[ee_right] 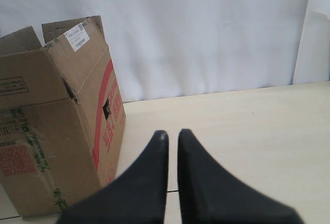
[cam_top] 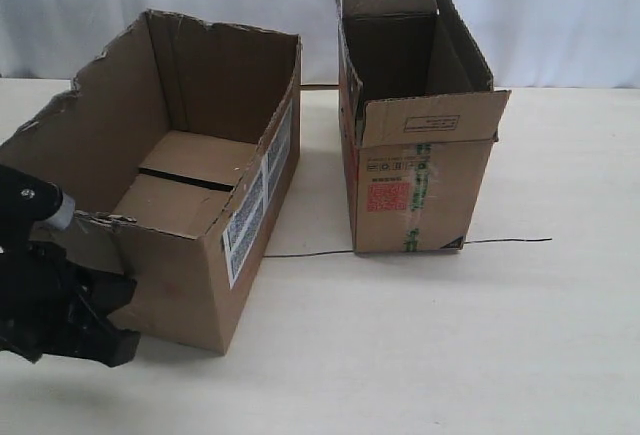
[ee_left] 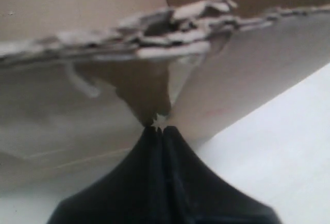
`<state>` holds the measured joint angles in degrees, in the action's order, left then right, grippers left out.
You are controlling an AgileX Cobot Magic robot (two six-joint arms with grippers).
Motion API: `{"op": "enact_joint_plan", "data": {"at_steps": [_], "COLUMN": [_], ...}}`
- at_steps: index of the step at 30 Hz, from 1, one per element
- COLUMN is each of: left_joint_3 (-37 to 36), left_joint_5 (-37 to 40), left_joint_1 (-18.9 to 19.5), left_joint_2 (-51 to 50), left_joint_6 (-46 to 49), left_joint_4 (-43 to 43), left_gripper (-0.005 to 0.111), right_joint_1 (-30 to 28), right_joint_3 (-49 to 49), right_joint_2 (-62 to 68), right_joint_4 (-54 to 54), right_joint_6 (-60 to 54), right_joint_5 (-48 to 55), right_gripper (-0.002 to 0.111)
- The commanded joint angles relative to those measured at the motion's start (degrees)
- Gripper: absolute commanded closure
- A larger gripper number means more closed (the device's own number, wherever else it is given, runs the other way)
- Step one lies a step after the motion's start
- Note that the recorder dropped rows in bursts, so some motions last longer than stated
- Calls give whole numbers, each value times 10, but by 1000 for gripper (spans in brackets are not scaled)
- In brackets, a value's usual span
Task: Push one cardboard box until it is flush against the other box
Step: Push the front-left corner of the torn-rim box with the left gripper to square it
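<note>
Left wrist view: left claw (ee_left: 159, 127) closed, touching cardboard box (ee_left: 62, 98); right claw (ee_right: 172, 134) closed, empty.

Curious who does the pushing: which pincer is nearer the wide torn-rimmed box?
Left. The left pincer is at the torn-rimmed box's corner; the right pincer is off beside the taller box.

Table (cam_top: 450, 345) bears cardboard box (cam_top: 185, 190), other box (cam_top: 420, 190), perhaps a wire (cam_top: 310, 255).
</note>
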<state>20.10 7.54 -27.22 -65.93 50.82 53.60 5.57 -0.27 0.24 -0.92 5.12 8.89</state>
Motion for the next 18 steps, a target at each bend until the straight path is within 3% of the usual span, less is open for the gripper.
{"op": "enact_joint_plan", "data": {"at_steps": [1, 18], "left_joint_3": [25, 161], "left_joint_5": [-36, -28], "left_joint_1": [-19, -22], "left_joint_2": [-16, -168], "left_joint_6": [-1, -1], "left_joint_4": [19, 31], "left_gripper": [107, 107], "right_joint_1": [-1, -1], "right_joint_3": [3, 3], "right_joint_2": [-2, -2], "right_joint_4": [1, 1], "right_joint_6": [1, 1], "right_joint_5": [2, 2], "right_gripper": [103, 103]}}
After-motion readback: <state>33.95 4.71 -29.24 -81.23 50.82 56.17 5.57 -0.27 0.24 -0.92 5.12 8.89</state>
